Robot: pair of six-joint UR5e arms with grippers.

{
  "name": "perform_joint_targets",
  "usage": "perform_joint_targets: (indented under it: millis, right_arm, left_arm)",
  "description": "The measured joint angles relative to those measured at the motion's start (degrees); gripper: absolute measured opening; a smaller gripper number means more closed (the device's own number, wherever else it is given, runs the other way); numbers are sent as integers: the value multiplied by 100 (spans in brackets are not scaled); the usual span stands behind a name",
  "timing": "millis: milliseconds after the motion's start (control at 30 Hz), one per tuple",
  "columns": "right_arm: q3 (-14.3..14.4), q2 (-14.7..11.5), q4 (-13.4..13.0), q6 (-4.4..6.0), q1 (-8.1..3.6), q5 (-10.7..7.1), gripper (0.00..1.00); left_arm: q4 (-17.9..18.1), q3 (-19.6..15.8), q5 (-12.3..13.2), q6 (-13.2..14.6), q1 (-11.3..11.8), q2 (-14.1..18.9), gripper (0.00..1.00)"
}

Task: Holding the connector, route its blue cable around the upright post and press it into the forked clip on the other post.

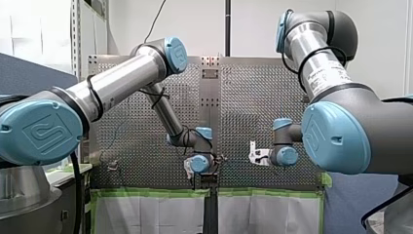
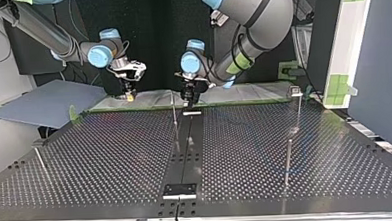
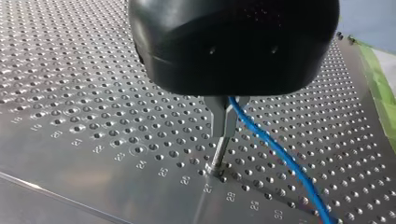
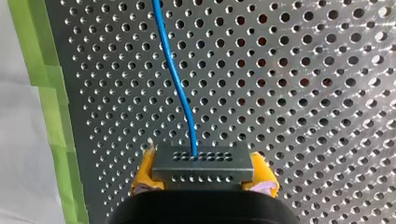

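Holding perforated grey metal connector block [image 4: 203, 161] clamped, right end effector [image 4: 203, 173] hung over silver perforated table [image 4: 303, 93]; thin blue cable [image 4: 180, 79] ran ahead | left end effector [image 3: 224, 135]: metal fingers [image 3: 223, 119] together; cable passed beside them

Tabletop [image 2: 111, 159]: dark, perforated.
Thin post [image 2: 174, 111]: upright, far centre.
Clip-topped post [image 2: 298, 111]: upright, far right.
Right arm [image 2: 45, 32], left arm [image 2: 245, 18]: low over far edge.

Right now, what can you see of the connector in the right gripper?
The connector is a grey rectangular block, metal by its look, with rows of tiny holes on two faces. It is held crosswise, clamped at its ends between the yellow pads of my right gripper, above the perforated table. The blue cable leaves one hole in its far face.
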Motion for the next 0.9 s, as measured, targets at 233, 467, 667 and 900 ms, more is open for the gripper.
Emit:
perform_joint_targets:
  millis: [233, 467, 667, 900]
  right_arm:
    - [-3, 1, -36, 11, -23, -7, 0]
    - [-28, 2, -52, 32, -28, -51, 0]
    - [-53, 2, -44, 34, -30, -61, 0]
    - [-77, 6, -44, 55, -51, -55, 0]
  left_arm:
    - [2, -1, 81, -16, 0, -1, 0]
    - [8, 6, 246, -249, 19, -21, 0]
    - [-18, 77, 325, -387, 54, -216, 0]
    - [-81, 180, 376, -357, 153, -274, 0]
